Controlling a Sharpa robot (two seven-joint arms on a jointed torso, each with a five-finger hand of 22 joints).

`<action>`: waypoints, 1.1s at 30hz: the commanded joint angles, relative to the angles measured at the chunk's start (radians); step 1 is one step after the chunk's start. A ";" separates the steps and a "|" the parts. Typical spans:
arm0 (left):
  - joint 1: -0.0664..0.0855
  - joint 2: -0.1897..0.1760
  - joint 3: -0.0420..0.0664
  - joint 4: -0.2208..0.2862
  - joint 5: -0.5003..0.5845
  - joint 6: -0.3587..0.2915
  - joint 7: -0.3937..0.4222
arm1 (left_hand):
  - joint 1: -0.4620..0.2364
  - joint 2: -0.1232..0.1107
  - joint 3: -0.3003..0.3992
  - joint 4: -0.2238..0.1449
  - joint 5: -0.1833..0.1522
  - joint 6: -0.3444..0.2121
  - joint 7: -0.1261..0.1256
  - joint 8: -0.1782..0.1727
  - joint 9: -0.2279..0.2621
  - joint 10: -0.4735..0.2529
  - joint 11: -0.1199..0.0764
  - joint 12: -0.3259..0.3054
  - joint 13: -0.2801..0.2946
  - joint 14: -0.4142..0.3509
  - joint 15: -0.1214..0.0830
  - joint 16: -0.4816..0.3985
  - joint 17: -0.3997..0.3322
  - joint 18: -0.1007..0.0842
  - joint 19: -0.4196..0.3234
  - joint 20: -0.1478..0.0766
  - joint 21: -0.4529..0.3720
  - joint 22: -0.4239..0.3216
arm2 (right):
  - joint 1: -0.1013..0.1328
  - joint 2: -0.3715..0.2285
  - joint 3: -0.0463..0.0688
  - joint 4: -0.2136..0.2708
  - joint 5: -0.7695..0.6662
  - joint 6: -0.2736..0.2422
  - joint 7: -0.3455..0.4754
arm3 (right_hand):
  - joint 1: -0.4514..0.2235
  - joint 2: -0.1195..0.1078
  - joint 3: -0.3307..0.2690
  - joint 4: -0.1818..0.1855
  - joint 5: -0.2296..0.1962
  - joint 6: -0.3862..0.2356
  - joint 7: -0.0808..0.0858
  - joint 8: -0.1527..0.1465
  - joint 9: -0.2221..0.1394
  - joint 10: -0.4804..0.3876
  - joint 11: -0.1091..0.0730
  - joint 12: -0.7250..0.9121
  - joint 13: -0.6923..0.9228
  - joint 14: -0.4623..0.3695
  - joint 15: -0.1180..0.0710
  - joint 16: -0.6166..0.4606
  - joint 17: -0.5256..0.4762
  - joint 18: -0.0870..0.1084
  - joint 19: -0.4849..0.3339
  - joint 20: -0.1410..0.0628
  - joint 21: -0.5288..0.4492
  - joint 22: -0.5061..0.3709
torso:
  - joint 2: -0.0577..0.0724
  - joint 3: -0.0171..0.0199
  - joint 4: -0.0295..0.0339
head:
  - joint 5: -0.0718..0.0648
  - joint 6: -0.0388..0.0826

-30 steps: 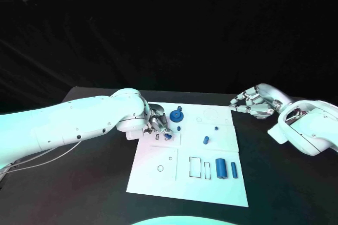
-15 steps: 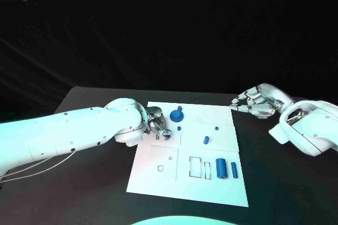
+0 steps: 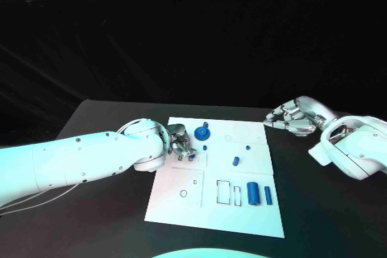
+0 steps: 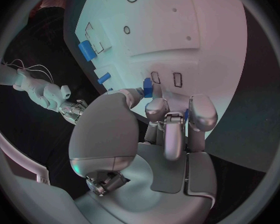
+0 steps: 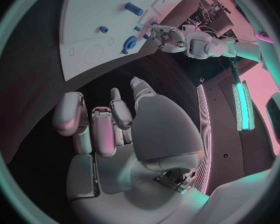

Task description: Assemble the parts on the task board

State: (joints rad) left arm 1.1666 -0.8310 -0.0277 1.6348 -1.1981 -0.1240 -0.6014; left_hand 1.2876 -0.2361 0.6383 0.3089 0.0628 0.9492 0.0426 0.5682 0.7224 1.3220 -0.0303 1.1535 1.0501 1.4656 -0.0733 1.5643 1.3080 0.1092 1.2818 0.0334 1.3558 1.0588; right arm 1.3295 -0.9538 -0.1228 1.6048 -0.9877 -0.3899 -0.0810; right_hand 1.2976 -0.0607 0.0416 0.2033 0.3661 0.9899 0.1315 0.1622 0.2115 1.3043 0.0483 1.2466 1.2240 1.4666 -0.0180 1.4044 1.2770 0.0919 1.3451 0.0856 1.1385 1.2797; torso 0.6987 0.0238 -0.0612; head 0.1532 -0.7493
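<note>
Head view: part (image 3: 193,156) half-hidden under left hand (image 3: 180,145)

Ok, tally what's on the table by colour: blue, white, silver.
Blue parts: 8, one of them in the left hand
White board: 1
Silver hands: 2, left and right hand
Total: 11

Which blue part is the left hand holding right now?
The small blue piece pinched in the left hand at the task board's left edge. The round blue part and the cylinders lie untouched.
</note>
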 commanded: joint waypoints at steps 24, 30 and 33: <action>-0.010 0.016 0.000 -0.020 -0.049 0.049 -0.014 | -0.008 -0.021 0.195 -0.186 -0.004 0.013 -0.003 0.004 0.004 0.011 -0.002 0.004 0.001 0.105 -0.011 0.006 0.263 -0.008 0.009 -0.005 0.006 0.004 | -0.002 0.003 0.000 0.000 -0.006 -0.005 0.007 | -0.008 0.001 0.000 0.006 0.009 -0.003 -0.001 0.006 0.002 0.008 -0.001 0.003 -0.002 0.040 -0.007 -0.004 0.001 0.005 0.002 -0.002 -0.006 -0.001 | 0.000 0.0000 0.0000 | 0.004 -0.010; -0.014 0.019 0.000 -0.022 -0.058 0.054 -0.016 | -0.008 -0.021 0.196 -0.186 -0.004 0.013 -0.004 0.004 0.004 0.011 -0.002 0.004 0.001 0.105 -0.011 0.006 0.263 -0.008 0.010 -0.005 0.006 0.004 | -0.002 0.003 0.000 0.001 -0.006 -0.005 0.007 | -0.008 0.001 0.000 0.008 0.011 -0.003 -0.001 0.007 0.002 0.008 -0.001 0.004 -0.001 0.040 -0.007 -0.004 0.002 0.005 0.003 -0.002 -0.005 0.000 | 0.001 -0.0005 0.0000 | 0.004 -0.012; -0.015 0.018 0.000 -0.021 -0.060 0.060 -0.017 | -0.009 -0.022 0.195 -0.186 -0.004 0.013 -0.004 0.004 0.004 0.011 -0.002 0.003 0.000 0.105 -0.011 0.006 0.263 -0.007 0.009 -0.005 0.006 0.003 | -0.002 0.002 0.000 0.001 -0.006 -0.005 0.007 | -0.008 0.001 0.000 0.008 0.011 -0.003 -0.001 0.007 0.002 0.008 -0.001 0.004 -0.001 0.040 -0.007 -0.004 0.002 0.005 0.003 -0.002 -0.005 0.000 | 0.000 -0.0005 -0.0004 | 0.005 -0.015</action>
State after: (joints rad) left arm 1.1558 -0.8140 -0.0252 1.6133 -1.2442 -0.0930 -0.6103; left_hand 1.2766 -0.2464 0.6589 0.2937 0.0599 0.9580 0.0443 0.5700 0.7278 1.3288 -0.0299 1.1535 1.0514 1.4665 -0.0791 1.5643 1.3076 0.1092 1.2849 0.0303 1.3555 1.0619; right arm 1.3283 -0.9514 -0.1229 1.6047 -0.9872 -0.3937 -0.0796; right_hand 1.2977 -0.0607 0.0417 0.2031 0.3741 0.9900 0.1315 0.1622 0.2120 1.3043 0.0483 1.2466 1.2236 1.4666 -0.0180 1.4044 1.2782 0.0920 1.3451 0.0857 1.1385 1.2797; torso 0.6993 0.0233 -0.0611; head 0.1576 -0.7622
